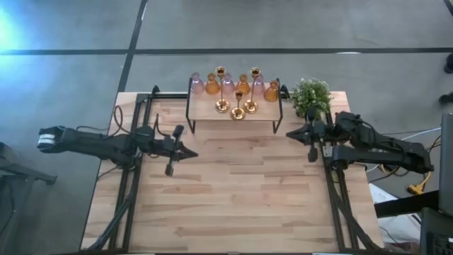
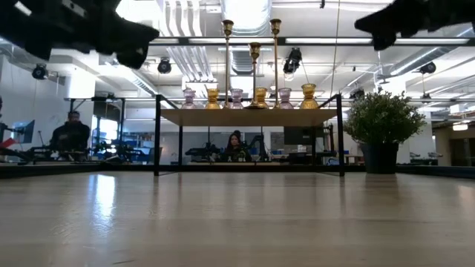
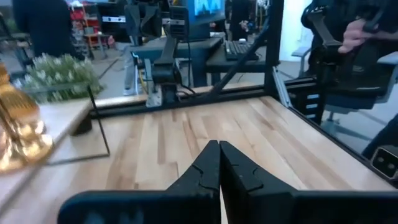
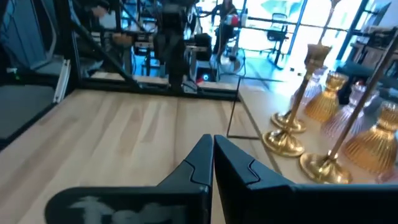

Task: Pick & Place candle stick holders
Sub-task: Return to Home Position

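The left gripper (image 1: 190,152) hovers above the left side of the table (image 1: 233,198), its fingers pressed together and holding nothing. At the table's far edge, a small shelf (image 1: 205,113) carries all nine candle stick holders (image 1: 243,86): six amber and pink glass holders (image 1: 212,83) along the back, and three gold candlesticks (image 1: 238,112) in front of them. A potted plant (image 1: 311,95) stands just right of the shelf. The right gripper (image 1: 291,132) hangs near the plant, its fingers likewise closed and empty.

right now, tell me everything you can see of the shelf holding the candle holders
The shelf has a pale wood top on a thin black frame. It stands level at the far edge of the table, the potted plant beside it. On it: six glass holders behind, three gold candlesticks in front.
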`<state>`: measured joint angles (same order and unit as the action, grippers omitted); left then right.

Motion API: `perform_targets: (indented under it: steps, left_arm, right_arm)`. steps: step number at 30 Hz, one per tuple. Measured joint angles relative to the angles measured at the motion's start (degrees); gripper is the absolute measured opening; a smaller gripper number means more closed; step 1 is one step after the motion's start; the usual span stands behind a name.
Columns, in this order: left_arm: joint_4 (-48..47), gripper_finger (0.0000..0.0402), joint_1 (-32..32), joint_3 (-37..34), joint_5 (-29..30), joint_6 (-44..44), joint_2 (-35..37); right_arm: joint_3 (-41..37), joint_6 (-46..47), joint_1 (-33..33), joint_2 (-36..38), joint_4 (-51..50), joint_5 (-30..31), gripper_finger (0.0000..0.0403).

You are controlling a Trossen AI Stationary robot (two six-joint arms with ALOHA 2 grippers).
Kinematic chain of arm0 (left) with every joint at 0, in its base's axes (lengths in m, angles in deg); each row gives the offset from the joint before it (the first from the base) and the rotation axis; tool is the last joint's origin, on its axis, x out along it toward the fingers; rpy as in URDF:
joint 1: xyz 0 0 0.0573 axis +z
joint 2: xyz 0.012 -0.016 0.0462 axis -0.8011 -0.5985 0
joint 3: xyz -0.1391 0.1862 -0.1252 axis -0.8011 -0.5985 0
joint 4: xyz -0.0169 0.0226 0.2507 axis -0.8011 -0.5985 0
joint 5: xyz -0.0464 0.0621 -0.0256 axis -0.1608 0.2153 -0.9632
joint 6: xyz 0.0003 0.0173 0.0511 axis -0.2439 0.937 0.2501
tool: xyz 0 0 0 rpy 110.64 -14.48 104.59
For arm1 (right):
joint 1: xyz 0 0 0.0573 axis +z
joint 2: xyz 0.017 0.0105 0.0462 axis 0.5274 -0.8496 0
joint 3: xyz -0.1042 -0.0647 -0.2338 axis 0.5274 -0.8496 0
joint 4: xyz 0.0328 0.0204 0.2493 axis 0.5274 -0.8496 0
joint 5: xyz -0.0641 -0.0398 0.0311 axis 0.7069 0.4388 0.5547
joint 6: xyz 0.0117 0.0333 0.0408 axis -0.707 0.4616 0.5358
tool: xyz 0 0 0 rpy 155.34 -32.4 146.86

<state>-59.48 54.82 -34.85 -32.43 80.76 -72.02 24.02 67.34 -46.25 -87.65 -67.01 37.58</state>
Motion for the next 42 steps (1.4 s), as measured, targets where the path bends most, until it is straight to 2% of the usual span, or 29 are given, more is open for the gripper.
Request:
perform_targets:
  steps: [10, 19, 23, 28, 33, 36, 42]
  left_arm:
    - [2.8, 0.0001, 7.0, -6.9, -9.7, 2.6, 1.3]
    - [4.1, 0.0001, 11.4, -11.3, -14.8, 0.8, 0.9]
    - [4.6, 0.0001, 12.3, -12.7, -15.2, 0.9, 0.8]
    - [4.3, 0.0001, 14.0, -14.5, -15.2, -0.2, 0.8]
    - [4.2, 0.0016, 15.2, -16.8, -12.4, -6.7, 0.8]
    - [3.2, 0.0024, 15.2, -17.7, -10.0, -6.8, 0.8]
    - [0.3, 0.0028, 15.2, -18.1, -9.9, -6.9, 0.8]
  right_arm:
    - [-9.6, 1.6, -1.0, 2.4, 6.8, 0.7, 0.0008]
    - [-17.7, 4.5, -1.9, 2.4, 16.4, 2.0, 0.0008]
    - [-19.9, 6.8, -1.9, 2.4, 16.1, 2.3, 0.0008]
    - [-21.1, 9.1, -1.9, 2.3, 16.1, 10.7, 0.0008]
    - [-21.8, 7.3, -1.9, 2.4, 15.9, 16.5, 0.0008]
    - [-22.5, 6.2, -1.9, 2.4, 15.7, 16.9, 0.0008]
    - [-23.2, 6.2, -1.9, 2.4, 15.6, 16.9, 0.0008]
